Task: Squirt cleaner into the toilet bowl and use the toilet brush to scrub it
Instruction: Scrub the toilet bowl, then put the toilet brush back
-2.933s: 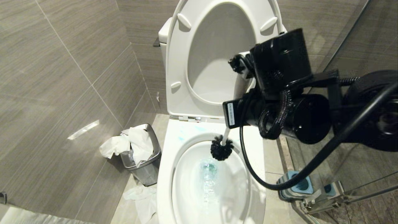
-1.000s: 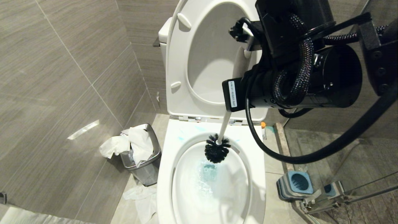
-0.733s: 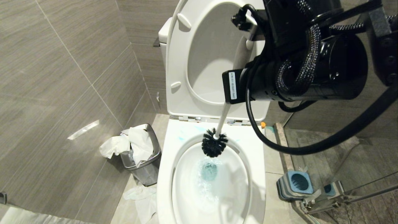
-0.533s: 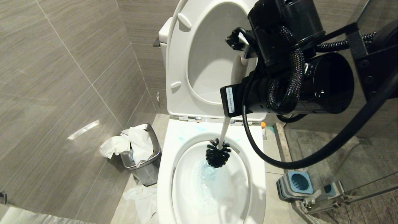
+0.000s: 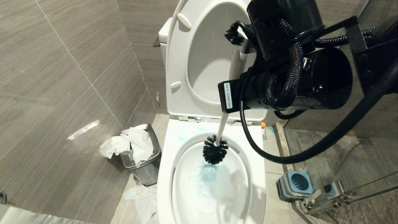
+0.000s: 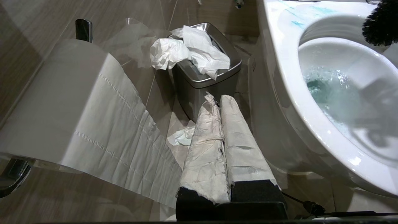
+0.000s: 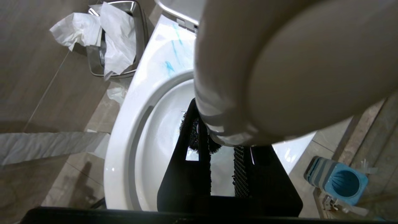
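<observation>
From the left: the bin [image 5: 141,165] stands beside the toilet, stuffed past its rim with crumpled tissue [image 5: 130,143], more paper on the floor at its foot. My left gripper [image 6: 219,105] hangs low near it, its wrapped fingers [image 6: 205,146] pressed together on nothing.

Next the bowl [image 5: 164,174]: turquoise cleaner [image 5: 206,171] tints the frothy water, with pale blue streaks on the back rim. The brush [image 5: 215,152] has its black head down inside the back of the bowl, above the water; whether the bristles touch the ceramic I cannot tell. My right gripper [image 5: 241,39] pinches the white handle around its middle, up by the raised seat.

I judge the brush light and stiff, the bristles springy, the smooth handle liable to twist in a narrow pinch. Held mid-handle it has moderate leverage, so I would press gently; a grip lower on the shaft would steady it.

Far right, the holder [image 5: 295,183] sits on the floor, its blue well without the brush.
</observation>
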Controlling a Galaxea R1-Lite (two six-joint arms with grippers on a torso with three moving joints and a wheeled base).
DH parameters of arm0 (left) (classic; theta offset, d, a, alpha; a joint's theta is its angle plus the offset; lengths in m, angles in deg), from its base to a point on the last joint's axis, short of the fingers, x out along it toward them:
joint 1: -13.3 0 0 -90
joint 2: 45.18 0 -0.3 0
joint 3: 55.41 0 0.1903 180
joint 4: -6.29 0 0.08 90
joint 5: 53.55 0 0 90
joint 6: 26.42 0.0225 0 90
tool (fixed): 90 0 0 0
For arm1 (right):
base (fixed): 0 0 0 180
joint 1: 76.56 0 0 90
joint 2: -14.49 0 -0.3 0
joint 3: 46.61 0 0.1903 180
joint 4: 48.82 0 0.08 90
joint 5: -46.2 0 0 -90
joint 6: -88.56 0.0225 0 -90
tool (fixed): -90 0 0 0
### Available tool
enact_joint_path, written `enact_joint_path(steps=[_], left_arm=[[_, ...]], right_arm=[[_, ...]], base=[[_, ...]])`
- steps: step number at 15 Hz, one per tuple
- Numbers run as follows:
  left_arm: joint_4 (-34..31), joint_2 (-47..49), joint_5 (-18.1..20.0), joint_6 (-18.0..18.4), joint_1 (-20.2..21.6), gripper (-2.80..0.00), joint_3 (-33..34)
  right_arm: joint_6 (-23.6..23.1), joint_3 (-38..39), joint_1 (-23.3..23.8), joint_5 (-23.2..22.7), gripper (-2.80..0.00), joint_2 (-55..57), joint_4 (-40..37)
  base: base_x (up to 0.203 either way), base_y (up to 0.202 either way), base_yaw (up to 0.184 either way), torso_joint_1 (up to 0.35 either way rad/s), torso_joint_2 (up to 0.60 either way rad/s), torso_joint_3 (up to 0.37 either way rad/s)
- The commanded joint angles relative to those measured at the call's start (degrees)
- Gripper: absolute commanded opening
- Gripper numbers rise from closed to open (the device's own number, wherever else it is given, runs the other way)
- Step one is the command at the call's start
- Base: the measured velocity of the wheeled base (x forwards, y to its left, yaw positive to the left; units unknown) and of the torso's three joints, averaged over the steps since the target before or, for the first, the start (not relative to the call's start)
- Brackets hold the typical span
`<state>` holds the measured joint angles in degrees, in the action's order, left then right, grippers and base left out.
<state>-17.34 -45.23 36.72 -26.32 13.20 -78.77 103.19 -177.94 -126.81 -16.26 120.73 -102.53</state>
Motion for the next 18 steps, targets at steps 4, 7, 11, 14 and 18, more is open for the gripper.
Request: enact_joint_path(steps=[4,7,11,14,18], left_arm=[[0.0,0.0,0.0,0.1,0.0,-2.80,0.1],[0.0,0.0,0.0,0.1,0.0,-2.80,0.1],[0.0,0.0,0.0,0.1,0.0,-2.80,0.1],[0.0,0.0,0.0,0.0,0.0,-2.80,0.1],[0.0,0.0,0.0,0.1,0.0,-2.80,0.1]], right_arm=[[0.0,0.3,0.0,0.1,-2.80,0.2,-0.2],[0.0,0.4,0.0,0.1,-2.80,0.2,-0.2],[0.0,0.2,0.0,1.1,-2.80,0.0,-0.3],[0.0,0.4,0.1,3.6,-2.80,-1.0,-0.8],[0.3,3.5,2.4,6.7,-2.80,-5.7,-4.3]], base=[[0.000,0.000,0.000,0.000,0.00,0.000],[0.000,0.000,0.000,0.000,0.00,0.000],[0.000,0.000,0.000,0.000,0.00,0.000],[0.000,0.000,0.000,0.000,0.00,0.000],[0.000,0.000,0.000,0.000,0.00,0.000]])
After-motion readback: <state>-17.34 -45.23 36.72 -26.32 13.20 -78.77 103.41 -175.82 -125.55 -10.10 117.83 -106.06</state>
